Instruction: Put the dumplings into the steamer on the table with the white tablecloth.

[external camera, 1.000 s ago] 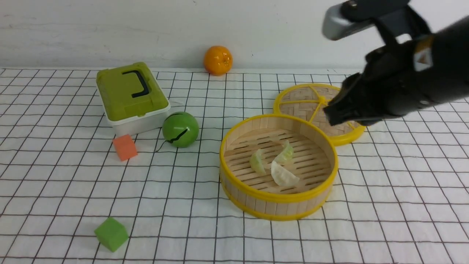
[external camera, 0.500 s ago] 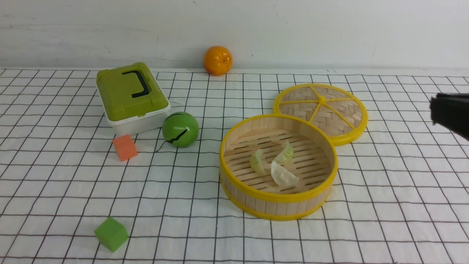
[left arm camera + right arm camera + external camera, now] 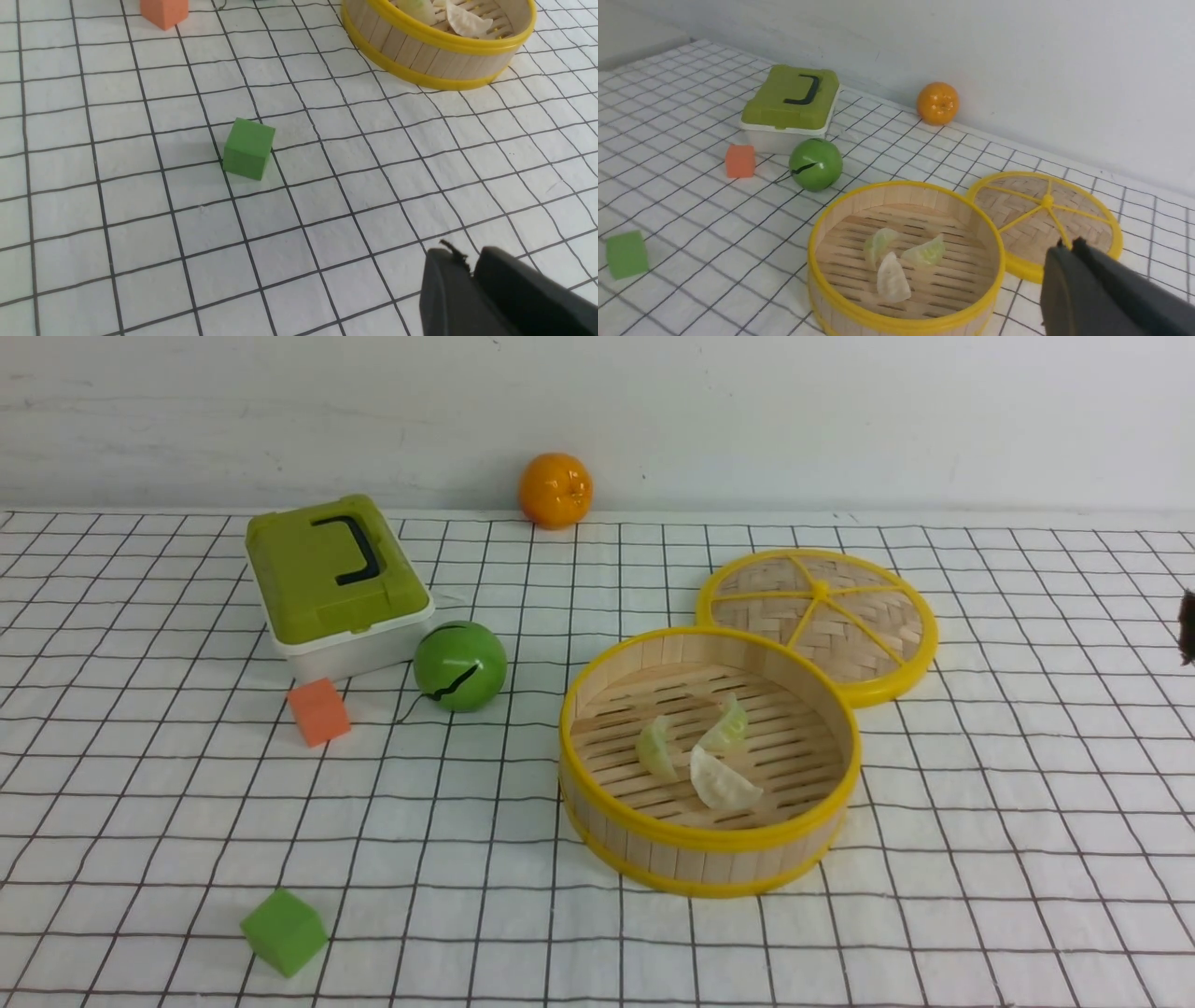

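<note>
Three pale dumplings point(image 3: 656, 747) point(image 3: 726, 723) point(image 3: 721, 782) lie together on the slatted floor of the round bamboo steamer point(image 3: 700, 863), which stands on the white tablecloth point(image 3: 980, 821) right of centre. In the front view only a dark sliver of my right gripper point(image 3: 1187, 627) shows at the right edge. The right wrist view shows that gripper point(image 3: 1069, 245) shut and empty, off to the side of the steamer point(image 3: 812, 261), high above the table to the right of the lid. My left gripper point(image 3: 469, 261) is shut with nothing in it, well above the cloth, well short of the steamer point(image 3: 420, 51).
The flat woven lid point(image 3: 817, 621) lies just behind the steamer, touching it. A green-lidded box point(image 3: 331, 583), a green ball point(image 3: 459, 665) and an orange cube point(image 3: 317, 711) sit at left. There is an orange point(image 3: 555, 488) by the wall and a green cube point(image 3: 283, 931) near the front.
My right arm has pulled back to the right from above the lid and has almost left the front view. The dumplings and steamer have not moved.
</note>
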`<state>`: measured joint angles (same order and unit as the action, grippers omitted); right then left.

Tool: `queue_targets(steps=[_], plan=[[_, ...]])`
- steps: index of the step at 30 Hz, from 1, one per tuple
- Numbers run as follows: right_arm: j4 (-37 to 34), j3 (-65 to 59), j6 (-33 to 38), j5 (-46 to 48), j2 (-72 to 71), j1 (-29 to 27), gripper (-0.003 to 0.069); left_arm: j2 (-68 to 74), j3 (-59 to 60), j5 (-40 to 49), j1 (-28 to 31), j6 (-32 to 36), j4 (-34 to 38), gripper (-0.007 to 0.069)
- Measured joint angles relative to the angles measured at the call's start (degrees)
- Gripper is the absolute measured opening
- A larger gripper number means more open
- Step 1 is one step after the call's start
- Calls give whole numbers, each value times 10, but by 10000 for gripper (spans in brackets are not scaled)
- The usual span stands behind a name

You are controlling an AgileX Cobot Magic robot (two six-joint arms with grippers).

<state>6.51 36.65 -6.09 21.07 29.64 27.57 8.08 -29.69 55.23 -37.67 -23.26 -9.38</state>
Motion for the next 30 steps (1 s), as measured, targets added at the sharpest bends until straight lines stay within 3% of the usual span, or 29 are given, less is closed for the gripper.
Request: queue_targets(steps=[2,6,12,21,30], plan=[[-9,-75,-5,-54,-67,-39,-24,0,1,0,0,0,0,83],[-65,-244,-5,-144,-201,-171,-24,0,1,0,0,0,0,87],[-96,-376,-8,-147,-301,-295,-24,0,1,0,0,0,0,93],[-73,-382,-8,-24,-302,-309,-24,0,1,0,0,0,0,99],[-72,-377,-8,9,-302,-309,-22,0,1,0,0,0,0,111]])
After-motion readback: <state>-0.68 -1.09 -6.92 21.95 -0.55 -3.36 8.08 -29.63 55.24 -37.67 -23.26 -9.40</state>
